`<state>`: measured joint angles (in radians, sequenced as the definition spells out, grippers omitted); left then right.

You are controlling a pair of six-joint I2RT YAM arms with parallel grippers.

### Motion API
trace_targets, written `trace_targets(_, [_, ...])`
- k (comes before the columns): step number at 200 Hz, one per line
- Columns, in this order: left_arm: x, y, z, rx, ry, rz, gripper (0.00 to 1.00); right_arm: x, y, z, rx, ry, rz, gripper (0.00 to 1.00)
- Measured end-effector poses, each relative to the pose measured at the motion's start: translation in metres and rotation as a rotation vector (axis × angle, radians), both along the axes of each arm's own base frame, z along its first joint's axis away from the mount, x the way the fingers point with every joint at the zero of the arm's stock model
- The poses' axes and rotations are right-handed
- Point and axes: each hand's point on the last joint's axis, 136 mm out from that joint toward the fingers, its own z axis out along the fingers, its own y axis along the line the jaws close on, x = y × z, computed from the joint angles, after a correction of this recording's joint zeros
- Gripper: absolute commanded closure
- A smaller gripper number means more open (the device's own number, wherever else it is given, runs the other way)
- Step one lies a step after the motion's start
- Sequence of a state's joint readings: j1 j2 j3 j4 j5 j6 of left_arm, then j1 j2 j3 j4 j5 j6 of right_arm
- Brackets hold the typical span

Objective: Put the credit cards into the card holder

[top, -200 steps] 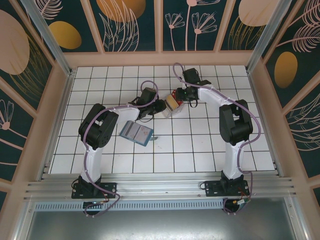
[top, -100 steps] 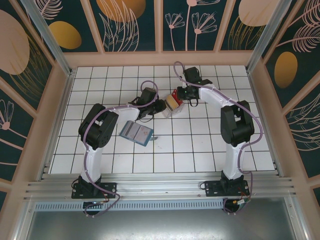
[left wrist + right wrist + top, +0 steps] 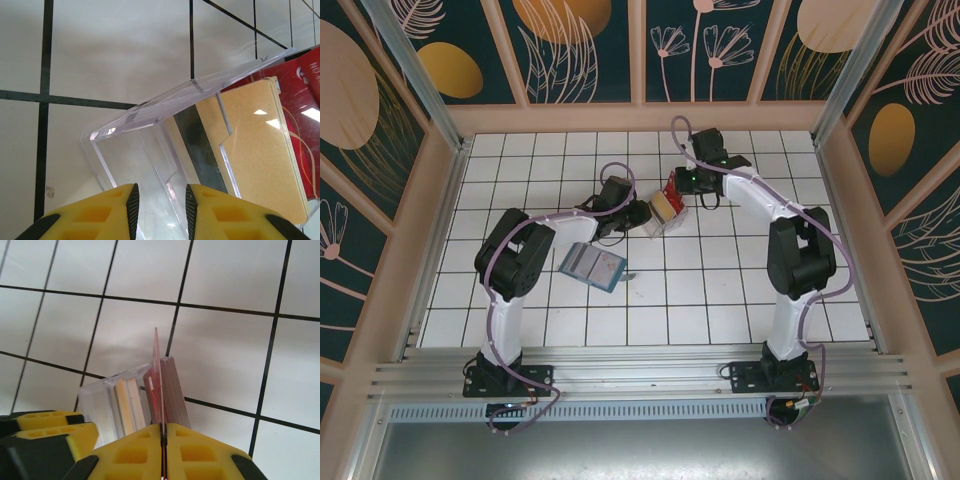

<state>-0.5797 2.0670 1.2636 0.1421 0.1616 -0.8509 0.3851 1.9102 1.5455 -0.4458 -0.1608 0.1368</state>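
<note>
We take this for a robotics lab test cell, not a lived-in room. The worktop [image 3: 720, 300] is a white board ruled with a black grid of squares. It is boxed in on three sides by a pale wooden frame [image 3: 640, 118] holding printed panels [image 3: 580, 45] of teal with gold discs and line-drawn leaves, like a stage backdrop. Bare aluminium posts [image 3: 412, 70] run up the corners. Slotted aluminium rails [image 3: 640, 378] cross the near edge, where we see the left arm [image 3: 510, 258] and the right arm [image 3: 798, 262] bolted down by their bases. Purple cables [image 3: 672, 135] loop along both arms. A sheet of plain metal [image 3: 640, 445] lies in front of the rails.
</note>
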Motion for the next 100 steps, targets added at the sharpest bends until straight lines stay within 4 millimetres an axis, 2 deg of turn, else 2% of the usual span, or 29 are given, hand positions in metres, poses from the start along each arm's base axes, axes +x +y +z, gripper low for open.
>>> trace_targets(41, [-0.007, 0.003, 0.009, 0.008, 0.021, -0.006, 0.63, -0.008, 0.003, 0.028, 0.067, -0.033, 0.014, 0.92])
trace_targets(69, [-0.009, 0.005, 0.041, -0.013, -0.016, -0.004, 0.60, -0.023, 0.007, 0.037, 0.133, -0.031, 0.032, 0.92])
trace_targets(100, [-0.010, 0.014, 0.082, -0.020, -0.088, 0.011, 0.59, -0.050, 0.015, 0.042, 0.244, 0.000, 0.061, 0.93])
